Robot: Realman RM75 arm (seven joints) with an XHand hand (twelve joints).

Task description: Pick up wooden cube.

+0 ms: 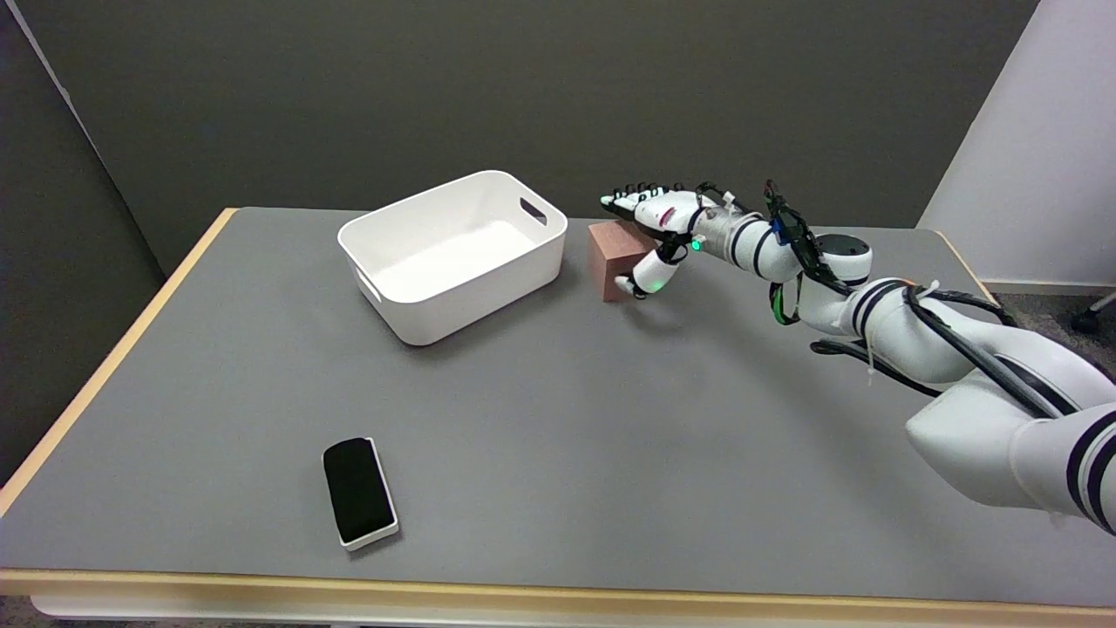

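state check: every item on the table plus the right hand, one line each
wooden cube: upright on the table, beside the bin, not lifted.
right hand: at the cube, fingers over its top, thumb low by its near side; grip not yet clear.
white bin: upright, nothing visible inside.
black eraser: lying flat near the front edge, untouched.

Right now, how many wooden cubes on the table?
1. The wooden cube sits on the table just right of the white bin, with the right hand around its right side. None other visible.
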